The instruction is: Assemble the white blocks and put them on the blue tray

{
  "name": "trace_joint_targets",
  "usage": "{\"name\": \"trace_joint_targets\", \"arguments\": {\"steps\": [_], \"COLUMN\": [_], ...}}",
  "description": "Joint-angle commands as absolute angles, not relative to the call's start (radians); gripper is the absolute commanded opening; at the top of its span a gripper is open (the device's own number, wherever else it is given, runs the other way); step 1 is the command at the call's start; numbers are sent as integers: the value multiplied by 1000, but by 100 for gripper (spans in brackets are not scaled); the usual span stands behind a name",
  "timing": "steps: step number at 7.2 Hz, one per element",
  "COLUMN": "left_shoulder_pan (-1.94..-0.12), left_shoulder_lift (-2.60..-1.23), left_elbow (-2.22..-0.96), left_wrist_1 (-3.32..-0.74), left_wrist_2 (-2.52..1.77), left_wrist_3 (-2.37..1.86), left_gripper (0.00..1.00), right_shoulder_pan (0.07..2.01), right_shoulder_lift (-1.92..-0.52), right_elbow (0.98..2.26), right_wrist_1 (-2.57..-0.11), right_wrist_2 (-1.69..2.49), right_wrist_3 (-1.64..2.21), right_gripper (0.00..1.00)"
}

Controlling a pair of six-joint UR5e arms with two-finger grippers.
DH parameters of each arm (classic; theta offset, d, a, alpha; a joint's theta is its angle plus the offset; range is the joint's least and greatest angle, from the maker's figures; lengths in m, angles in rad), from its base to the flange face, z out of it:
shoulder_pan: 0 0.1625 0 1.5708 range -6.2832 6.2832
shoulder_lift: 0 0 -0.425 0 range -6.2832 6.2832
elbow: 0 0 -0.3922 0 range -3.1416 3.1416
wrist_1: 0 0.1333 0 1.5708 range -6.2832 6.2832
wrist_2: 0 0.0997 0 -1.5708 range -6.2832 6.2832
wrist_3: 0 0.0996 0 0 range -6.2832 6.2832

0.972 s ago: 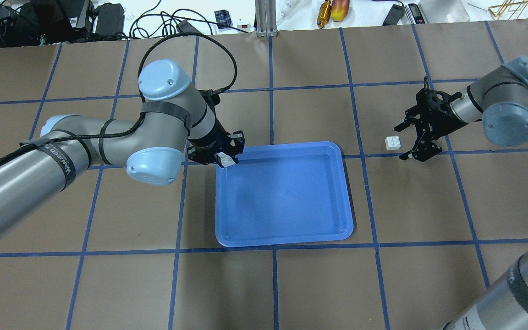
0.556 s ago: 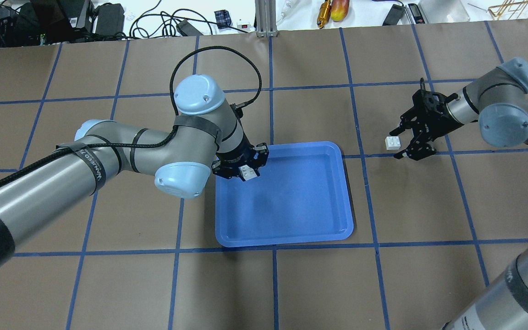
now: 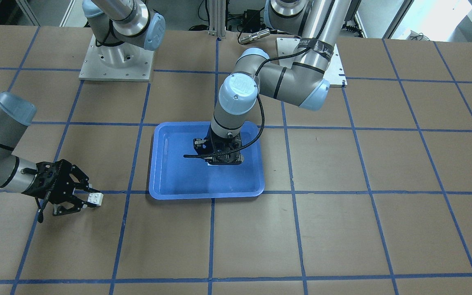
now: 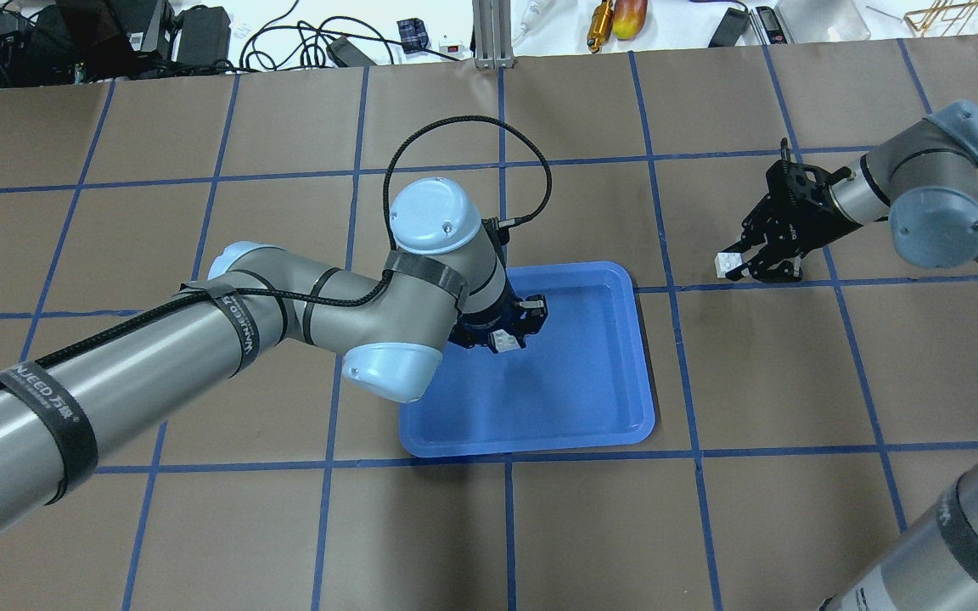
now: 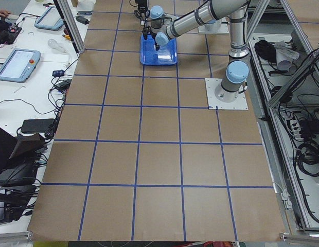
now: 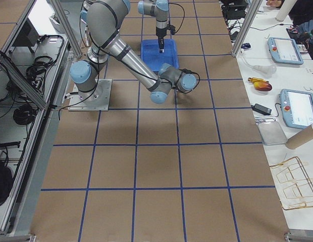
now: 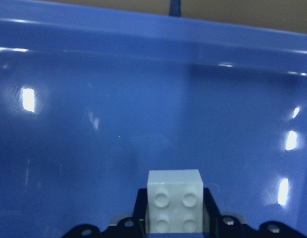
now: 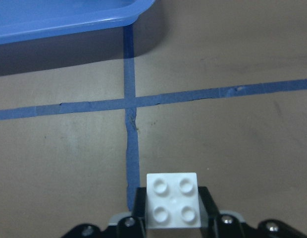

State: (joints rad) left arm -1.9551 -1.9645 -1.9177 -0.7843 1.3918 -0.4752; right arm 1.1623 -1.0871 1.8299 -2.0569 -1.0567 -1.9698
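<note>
The left gripper (image 4: pixel 502 339), clamping a small studded white plastic block (image 7: pixel 174 207), has swung over the shallow blue plastic tray (image 4: pixel 625 428). The right gripper (image 4: pixel 731 265) pinches the second white block (image 8: pixel 173 207). Misaligned studs could jam the joining.

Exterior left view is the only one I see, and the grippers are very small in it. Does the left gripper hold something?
Observer: Yes. The left wrist view shows one white block between the jaws of the left gripper.
Operator: Is it already the joined pair?
Observer: No, it is a single brick, with four studs facing the camera.
Operator: Where is the other brick?
Observer: The second white block sits between the jaws of the right gripper, over the brown table, outside the blue tray.
</note>
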Motion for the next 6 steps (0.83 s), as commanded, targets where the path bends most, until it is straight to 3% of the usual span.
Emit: {"name": "trace_joint_targets", "arguments": {"steps": [1,3,6], "left_shoulder_pan": [-1959,-1959,-1897], "left_shoulder_lift": [-1999,-1996,-1944], "left_elbow": [-1930,-1928,-1925], "left_wrist_1": [-784,-788,-865], "left_wrist_2": [1397,1387,1337], "left_wrist_3": [-439,-452,-469], "left_gripper": [27,99,100], "right_shoulder_pan": [1173,1213,1389], "right_shoulder_lift": [-1147,-1225,-1311], "right_elbow": [1841,1876,1917], "right_wrist_1": [-2039,-2002,-2019], "right_wrist_2": [-1016,-1009,-976], "right_wrist_3": [-1962,-1957,-1728], "right_gripper": [11,10,11]}}
